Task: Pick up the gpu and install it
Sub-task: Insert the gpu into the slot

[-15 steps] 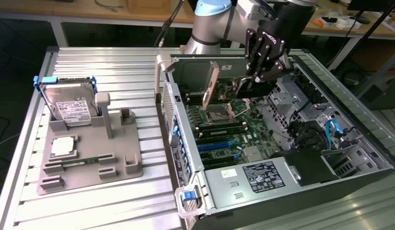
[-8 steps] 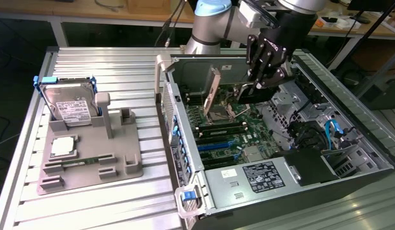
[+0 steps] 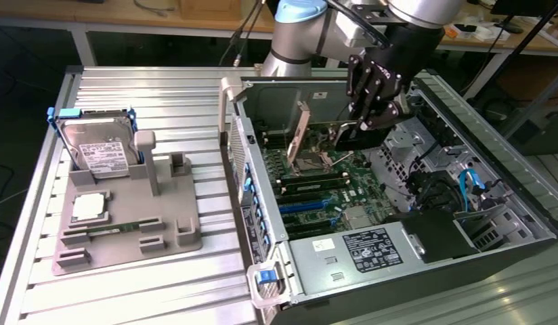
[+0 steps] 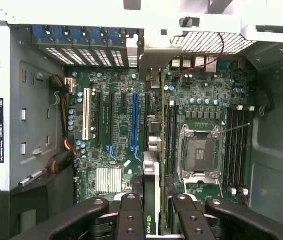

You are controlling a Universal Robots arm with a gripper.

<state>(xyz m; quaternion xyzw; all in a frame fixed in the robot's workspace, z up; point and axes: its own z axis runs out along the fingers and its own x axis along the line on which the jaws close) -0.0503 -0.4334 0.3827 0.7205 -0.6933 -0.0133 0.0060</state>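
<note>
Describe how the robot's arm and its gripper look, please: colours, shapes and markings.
The arm is a thick, round, silver-grey tube with a light blue cap on its joint. The gripper is black and built from jointed metal links. Its fingers are flat black bars with round screw holes.

One gpu [image 4: 150,172], one gripper [image 4: 154,200] and one computer case [image 3: 523,196] are counted. One hard drive [image 3: 97,145] and one memory stick [image 3: 112,229] are tallied.
</note>
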